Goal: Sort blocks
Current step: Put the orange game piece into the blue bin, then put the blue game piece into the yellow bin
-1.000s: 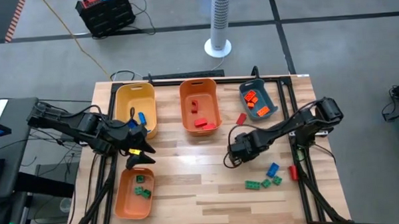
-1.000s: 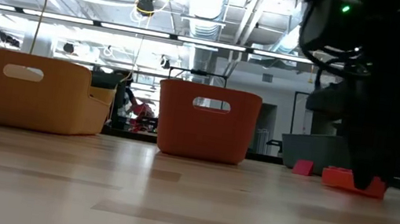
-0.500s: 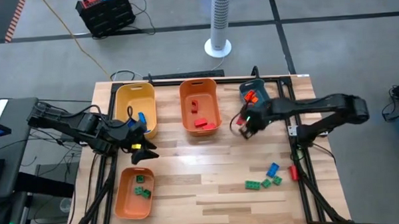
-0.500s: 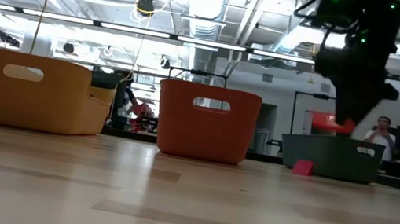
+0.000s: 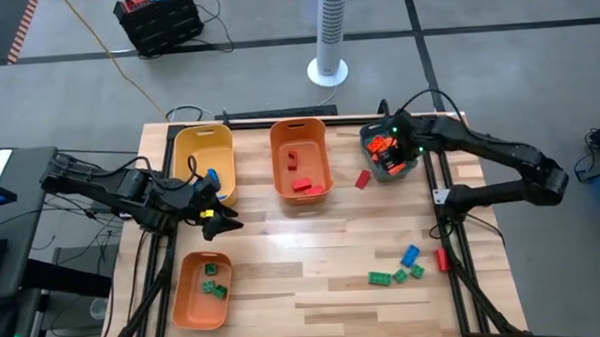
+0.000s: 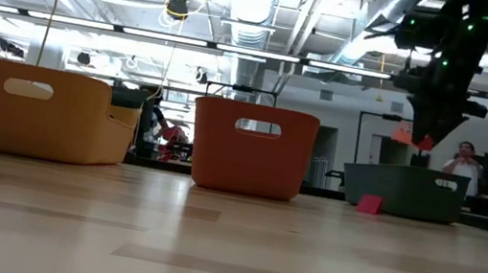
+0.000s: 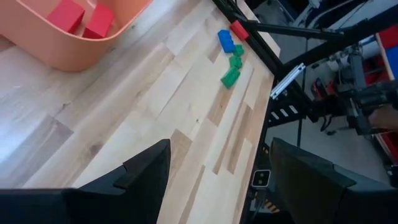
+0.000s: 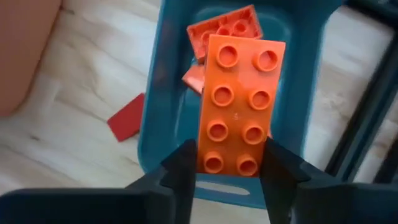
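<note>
My right gripper [image 5: 392,145] hangs over the teal bin [image 5: 400,170] at the far right, shut on an orange block [image 8: 239,99]. More orange blocks [image 8: 227,28] lie in that bin. My left gripper [image 5: 218,223] hovers open with nothing between its fingers, between the yellow bin [image 5: 204,162] and the near-left orange bin [image 5: 202,290], which holds green blocks. Red blocks lie in the middle orange bin [image 5: 300,158]. Loose on the table are a red block [image 5: 362,178], a blue block [image 5: 410,255], green blocks [image 5: 394,275] and another red block [image 5: 441,260]. My right gripper pinches the orange block between its two fingers by the two long sides at one end [image 8: 208,163]. The fingers slant steeply down from above, and the rest of the block reaches out past the fingertips, studs toward the wrist camera. In the low view the block [image 6: 405,136] hangs clear above the bin's rim.
Black frame rails [image 5: 443,199] run along the table's left and right edges. A white fan column [image 5: 329,47] stands on the floor beyond the far edge. Bare wood [image 5: 303,258] lies across the table's middle and near side.
My right gripper has lifted the orange block off the table's middle right. It has carried the block up and toward the far right, to above the teal bin.
</note>
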{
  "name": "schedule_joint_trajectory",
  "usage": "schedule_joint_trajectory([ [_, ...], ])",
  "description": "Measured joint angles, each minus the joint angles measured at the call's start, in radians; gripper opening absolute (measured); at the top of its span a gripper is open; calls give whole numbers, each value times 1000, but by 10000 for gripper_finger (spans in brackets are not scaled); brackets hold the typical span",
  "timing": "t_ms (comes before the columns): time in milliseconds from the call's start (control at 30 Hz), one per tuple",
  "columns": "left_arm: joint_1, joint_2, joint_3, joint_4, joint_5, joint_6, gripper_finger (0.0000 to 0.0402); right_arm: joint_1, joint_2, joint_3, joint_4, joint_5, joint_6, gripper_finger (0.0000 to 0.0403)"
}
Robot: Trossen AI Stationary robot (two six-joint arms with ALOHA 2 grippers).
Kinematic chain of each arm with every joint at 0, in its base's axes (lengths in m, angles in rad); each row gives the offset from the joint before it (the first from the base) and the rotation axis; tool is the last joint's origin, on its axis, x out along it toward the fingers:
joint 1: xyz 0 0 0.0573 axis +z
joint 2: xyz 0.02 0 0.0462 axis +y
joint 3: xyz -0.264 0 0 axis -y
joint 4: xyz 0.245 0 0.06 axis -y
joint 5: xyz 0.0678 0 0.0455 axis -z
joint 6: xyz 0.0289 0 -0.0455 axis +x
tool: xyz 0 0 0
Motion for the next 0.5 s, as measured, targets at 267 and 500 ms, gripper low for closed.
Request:
schedule_joint_trajectory([
  [267, 1, 0, 0, 0, 15, -7, 267, -46, -2, 24, -128, -103, 7, 252],
  [500, 1, 0, 0, 0, 40, 46, 267, 164, -98, 117, -240, -154, 187, 259],
])
